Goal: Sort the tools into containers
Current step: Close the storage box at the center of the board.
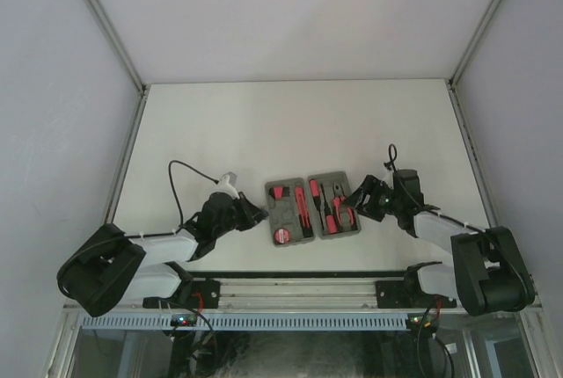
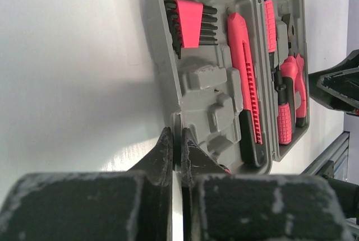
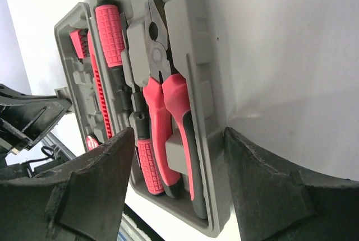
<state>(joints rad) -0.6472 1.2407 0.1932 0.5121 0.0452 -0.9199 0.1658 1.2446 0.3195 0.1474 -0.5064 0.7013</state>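
Down on the white counter [image 1: 264, 132], dead centre: grey tool case [image 1: 312, 211], flat and wide open, two halves side by side, tools bedded in the moulded slots

Over to the left fingers [image 2: 165, 154]: pressed tight together, barely a sliver between them, pinching the outer rim of the left half toward its near end, the case stretching away ahead of the tips. In that half, from the left wrist view: comb-like key set [image 2: 188, 22] at the far end, black keys in a red holder; long red-and-black tool [image 2: 245, 78] along the hinge side. From above, round red disc [image 1: 281, 236] at the near end of the same half

Now the right fingers [image 3: 109, 168]: spread wide, closed on nothing, straddling the near end of the right half, one tip on the hinge side, the other down by bare counter just beside the outer wall; contact with the case impossible to call. Between those tips: red-handled pliers [image 3: 162, 89], handles toward the camera, nose away, seated in the slot. Short red-black driver [image 3: 150, 165] just beside the handles, second driver [image 3: 109, 28] with a ribbed red grip farther in
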